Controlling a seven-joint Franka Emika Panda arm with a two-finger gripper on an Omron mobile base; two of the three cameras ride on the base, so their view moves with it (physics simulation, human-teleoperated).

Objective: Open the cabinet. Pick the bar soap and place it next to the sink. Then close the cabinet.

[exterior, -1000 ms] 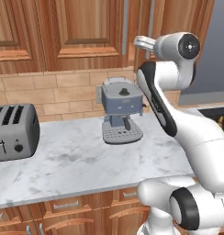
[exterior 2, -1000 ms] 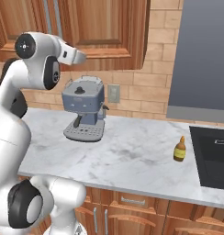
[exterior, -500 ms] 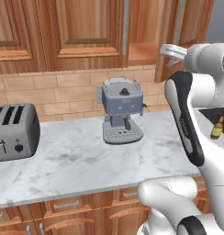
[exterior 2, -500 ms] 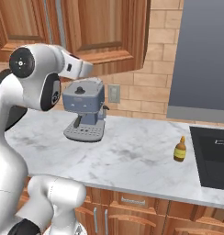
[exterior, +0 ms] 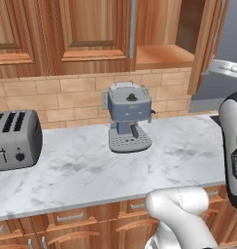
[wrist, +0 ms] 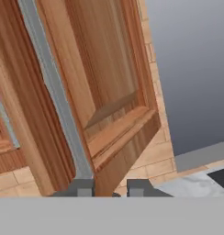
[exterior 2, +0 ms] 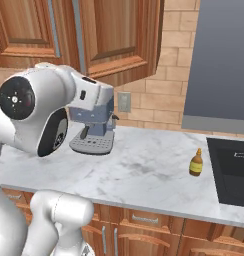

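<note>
Hand view: the jaws are open near the bottom edge of the reddish-brown wooden cabinet (wrist: 104, 92) door, which stands swung open. Next, the robot must find the soap inside the cabinet; it is not visible.

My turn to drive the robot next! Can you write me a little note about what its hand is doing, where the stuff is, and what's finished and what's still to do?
Hand: open near the bottom edge of the cabinet door, beside its silver bar handle.
Cabinet: the right door is swung well open; the left door is closed. The lower shelf that shows looks bare.
Bar soap: I can't spot it.
Sink: at the counter's right end, with an amber bottle standing beside it.
Done: the cabinet is open.
Left: move away from the door, find and pick the soap, put it next to the sink, close the cabinet.
</note>
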